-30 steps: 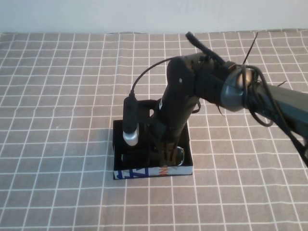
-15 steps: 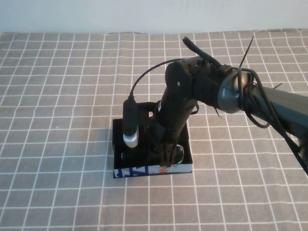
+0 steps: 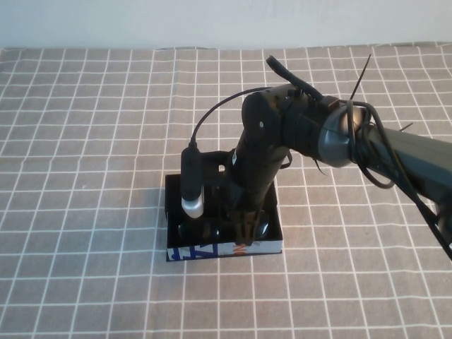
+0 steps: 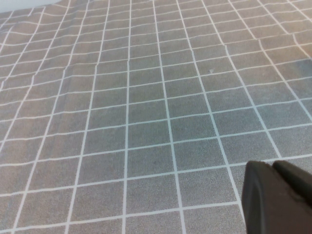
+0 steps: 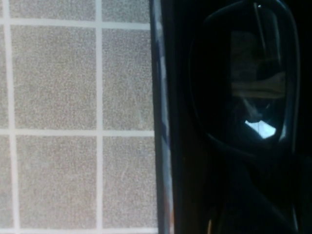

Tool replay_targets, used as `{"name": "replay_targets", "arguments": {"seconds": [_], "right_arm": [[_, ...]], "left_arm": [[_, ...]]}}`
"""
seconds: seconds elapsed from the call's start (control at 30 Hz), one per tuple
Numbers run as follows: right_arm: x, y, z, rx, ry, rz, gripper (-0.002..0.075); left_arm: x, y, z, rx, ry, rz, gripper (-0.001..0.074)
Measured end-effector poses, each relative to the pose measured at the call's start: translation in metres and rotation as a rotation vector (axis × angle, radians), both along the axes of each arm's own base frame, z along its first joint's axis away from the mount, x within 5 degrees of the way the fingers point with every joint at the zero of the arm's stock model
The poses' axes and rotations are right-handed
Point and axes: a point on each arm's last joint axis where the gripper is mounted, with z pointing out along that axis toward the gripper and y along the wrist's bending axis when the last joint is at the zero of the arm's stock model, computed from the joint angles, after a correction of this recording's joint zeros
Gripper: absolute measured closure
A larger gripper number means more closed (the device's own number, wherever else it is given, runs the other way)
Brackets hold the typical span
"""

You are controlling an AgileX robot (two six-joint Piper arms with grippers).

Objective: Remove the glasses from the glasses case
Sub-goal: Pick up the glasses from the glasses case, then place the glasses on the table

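The worktop (image 3: 85,141) wears a grey cloth ruled with white grid lines — it shows in every view. Only the glasses case (image 3: 212,248) lies directly on it, its white printed front edge on the robot's side — bare cloth all round the case.

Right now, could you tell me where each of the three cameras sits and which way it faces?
High view: raised on the robot's side, angled down at the checked tablecloth; the right arm reaches down, its right gripper inside the glasses case over the glasses.
Left wrist view: on the left arm, facing bare cloth; only the left gripper shows, at one corner.
Right wrist view: on the right arm, close above the case's printed edge and one dark lens.
Shared: high and right wrist views both show case and glasses.
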Motion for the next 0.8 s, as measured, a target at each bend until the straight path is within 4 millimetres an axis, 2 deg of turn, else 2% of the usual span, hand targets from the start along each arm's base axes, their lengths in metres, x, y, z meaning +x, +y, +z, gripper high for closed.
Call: {"name": "replay_targets", "arguments": {"seconds": [0.1,0.2,0.27,0.4,0.63,0.8], "right_arm": [[0.0,0.0,0.0,0.0,0.0,0.0,0.0539],[0.0,0.0,0.001,-0.003,0.005,0.002,0.0613],[-0.001,-0.001,0.008,-0.007,0.008,0.009,0.0679],[-0.001,-0.001,0.026,-0.023,0.021,-0.005,0.0719],[0.005,0.003,0.087,0.096,-0.033,-0.186,0.0721],[-0.001,-0.013,0.129,0.18,-0.031,-0.468,0.0721]], "left_arm": [[0.0,0.0,0.0,0.0,0.0,0.0,0.074],[0.0,0.0,0.0,0.0,0.0,0.0,0.0739],[0.0,0.0,0.0,0.0,0.0,0.0,0.0739],[0.0,0.0,0.0,0.0,0.0,0.0,0.0739],[0.0,0.0,0.0,0.0,0.0,0.0,0.074],[0.0,0.0,0.0,0.0,0.0,0.0,0.0739]]}}
